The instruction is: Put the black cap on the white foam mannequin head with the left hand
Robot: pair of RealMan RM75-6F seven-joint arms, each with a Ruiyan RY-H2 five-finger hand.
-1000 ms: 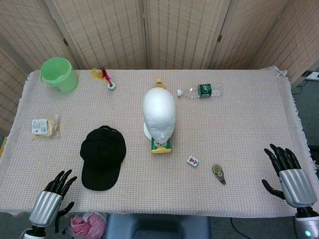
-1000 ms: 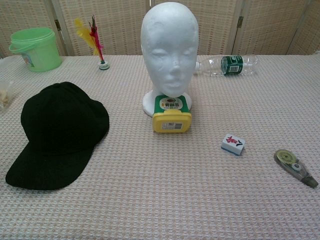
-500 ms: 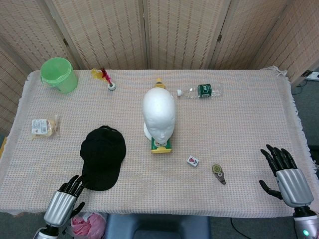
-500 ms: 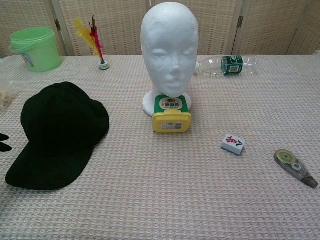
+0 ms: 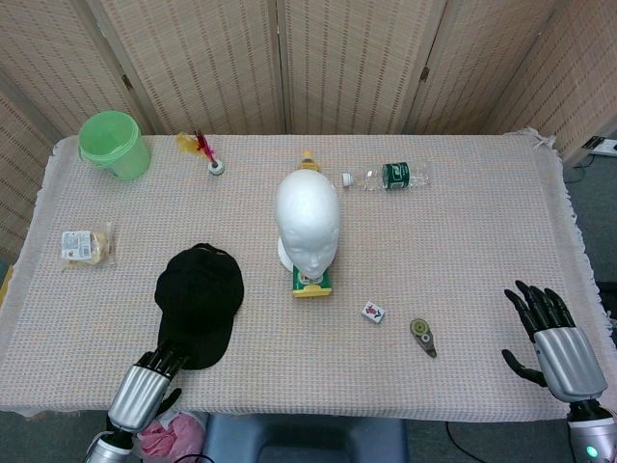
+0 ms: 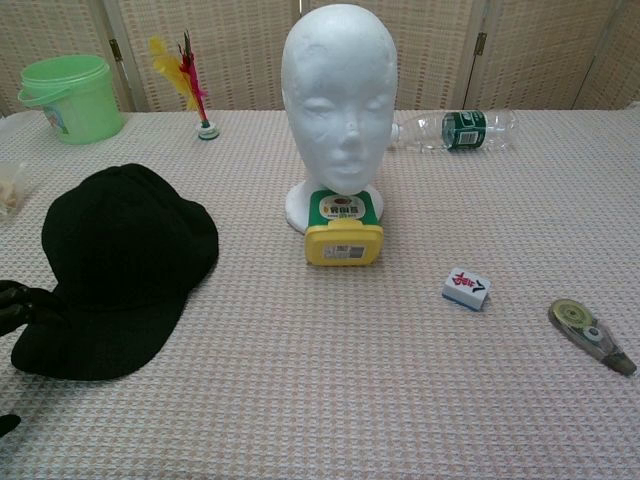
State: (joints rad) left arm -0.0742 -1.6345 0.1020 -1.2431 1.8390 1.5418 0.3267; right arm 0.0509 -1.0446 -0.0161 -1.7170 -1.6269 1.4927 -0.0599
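Observation:
The black cap (image 5: 201, 301) lies flat on the table, left of the white foam mannequin head (image 5: 308, 220), brim toward me. The cap (image 6: 118, 266) fills the left of the chest view; the mannequin head (image 6: 338, 98) stands upright at centre. My left hand (image 5: 147, 384) sits at the near table edge with its fingertips reaching the cap's brim; only dark fingertips (image 6: 14, 304) show in the chest view. It holds nothing. My right hand (image 5: 556, 339) hovers at the near right corner, fingers spread and empty.
A yellow and green tin (image 5: 312, 281) lies against the mannequin's base. A mahjong tile (image 5: 373, 312) and a correction tape (image 5: 422, 336) lie to the right. A water bottle (image 5: 388, 177), a shuttlecock (image 5: 207, 154), a green bucket (image 5: 115, 145) and a snack packet (image 5: 84, 246) sit further back.
My left hand has moved right and forward along the near edge until its fingertips meet the cap's brim. The right hand has barely shifted.

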